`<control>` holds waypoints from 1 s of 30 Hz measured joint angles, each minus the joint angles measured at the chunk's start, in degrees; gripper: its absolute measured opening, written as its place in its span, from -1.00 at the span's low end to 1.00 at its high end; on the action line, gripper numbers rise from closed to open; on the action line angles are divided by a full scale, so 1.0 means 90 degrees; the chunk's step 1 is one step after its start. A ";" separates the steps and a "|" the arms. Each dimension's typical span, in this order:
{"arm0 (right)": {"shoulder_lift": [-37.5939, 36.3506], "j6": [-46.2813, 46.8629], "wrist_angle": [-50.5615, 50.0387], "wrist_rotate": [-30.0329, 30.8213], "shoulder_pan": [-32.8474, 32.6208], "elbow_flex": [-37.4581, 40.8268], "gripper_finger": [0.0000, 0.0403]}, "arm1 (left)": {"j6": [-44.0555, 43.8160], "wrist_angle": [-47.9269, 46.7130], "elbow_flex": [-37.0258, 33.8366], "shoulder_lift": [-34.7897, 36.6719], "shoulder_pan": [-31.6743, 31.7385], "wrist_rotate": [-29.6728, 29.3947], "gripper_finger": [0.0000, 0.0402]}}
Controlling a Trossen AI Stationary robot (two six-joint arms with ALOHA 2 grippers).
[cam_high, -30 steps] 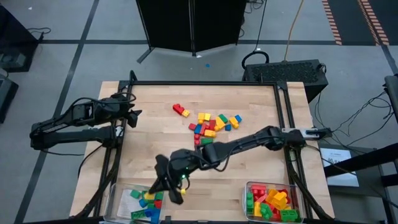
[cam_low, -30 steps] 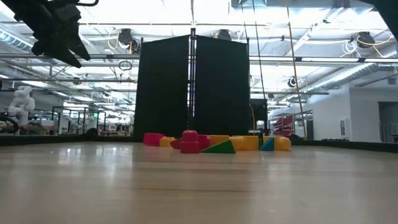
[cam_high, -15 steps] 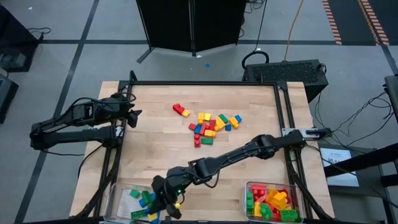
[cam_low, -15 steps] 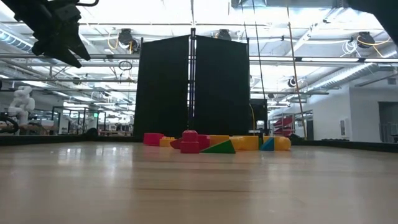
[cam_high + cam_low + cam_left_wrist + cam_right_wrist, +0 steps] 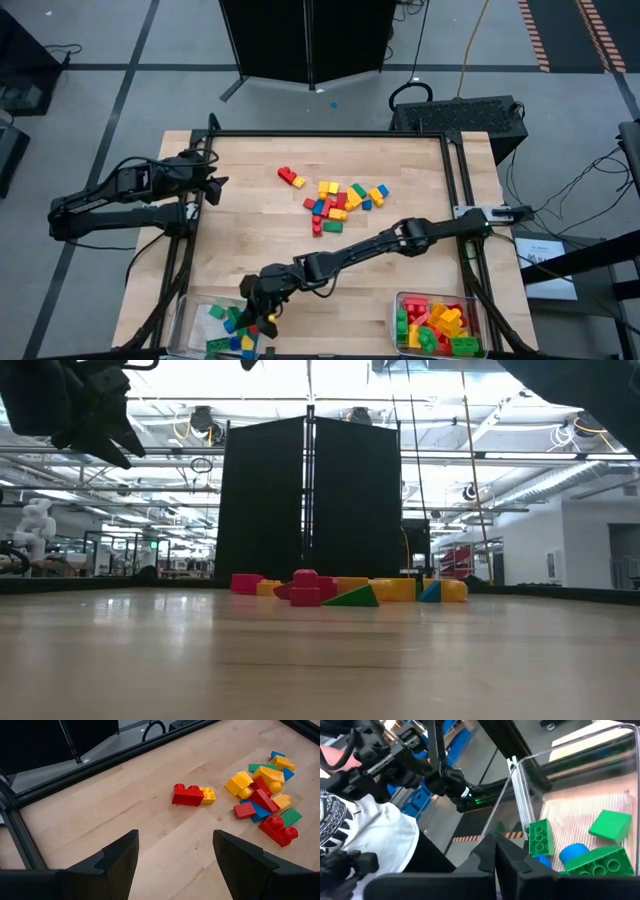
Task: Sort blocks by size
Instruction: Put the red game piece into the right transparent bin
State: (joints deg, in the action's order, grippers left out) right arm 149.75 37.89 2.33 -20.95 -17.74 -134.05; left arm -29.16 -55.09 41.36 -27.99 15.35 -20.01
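At the near left corner of the bench (image 5: 250, 230), the right end effector (image 5: 262, 318) hangs over the rim of a clear bin (image 5: 196, 312) that holds green, blue and yellow blocks. Its fingers (image 5: 512, 857) are pressed together; a yellow patch shows beside the tip in the high view, but whether a block is pinched there cannot be determined. The right wrist view looks past the closed fingers into this bin: a green studded brick (image 5: 538, 837) leans against the clear wall, with a blue piece (image 5: 575, 852) and two more green pieces beside it. Beyond the bin wall a person in a white patterned shirt (image 5: 367, 837) stands close to the bench.

The main heap of blocks (image 5: 343, 199) lies at the centre of the bench towards the far edge. A red brick touching a small yellow cube (image 5: 194, 795) sits apart from the heap on its left. A second clear bin (image 5: 480, 312) at the near right corner holds red, yellow and green blocks.

The right arm stretches diagonally across the bench from the right edge, passing just in front of the heap without touching it. The left end effector (image 5: 212, 188) waits above the left edge, fingers (image 5: 117, 860) spread apart and holding nothing. A black partition (image 5: 310, 500) stands behind the bench.
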 joint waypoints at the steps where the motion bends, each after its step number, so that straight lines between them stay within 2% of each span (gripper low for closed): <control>1: -0.0046 -0.0002 -0.0036 -0.0003 0.0011 0.0001 -0.99 | 0.0001 0.0002 0.0000 0.0000 0.0000 0.0000 0.27; 5: -0.0333 -0.0248 -0.0305 0.0015 0.0200 -0.0062 -0.86 | 0.0001 0.0000 0.0000 0.0000 0.0000 0.0000 0.27; 8: -0.0878 -0.0778 -0.1738 0.0391 0.0387 -0.0115 -0.65 | 0.0004 -0.0026 0.0000 0.0001 0.0000 0.0000 0.27; 11: -0.1395 -0.1352 -0.3764 0.1306 0.0571 -0.0124 -0.40 | 0.0007 -0.0134 0.0000 0.0002 0.0001 0.0000 0.27; 14: -0.1819 -0.1372 -0.5933 0.2748 0.0737 -0.0110 -0.16 | 0.0068 -0.0220 0.0000 0.0002 0.0002 0.0000 0.27; 17: -0.2094 -0.0254 -0.7680 0.4099 0.0944 -0.0112 0.01 | 0.0120 -0.0291 0.0000 0.0002 0.0000 0.0000 0.27; 19: -0.2132 0.0838 -0.8445 0.4635 0.1065 -0.0115 0.06 | 0.0118 -0.0288 0.0000 0.0000 0.0001 0.0000 0.27; 21: -0.2094 0.1407 -0.8697 0.4756 0.1164 -0.0073 0.09 | 0.0118 -0.0284 0.0000 0.0001 0.0000 0.0000 0.27; 24: -0.2057 0.1790 -0.8318 0.4636 0.1243 0.0103 0.09 | 0.0123 -0.0274 0.0000 0.0002 0.0000 -0.0003 0.27; 30: -0.2051 0.2559 -0.7980 0.4661 0.1422 0.1030 0.08 | 0.0123 -0.0274 0.0000 0.0002 0.0000 -0.0028 0.27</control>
State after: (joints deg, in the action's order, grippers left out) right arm 131.29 60.92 -69.49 21.00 -4.94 -124.78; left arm -28.05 -57.56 41.36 -27.97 15.35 -20.26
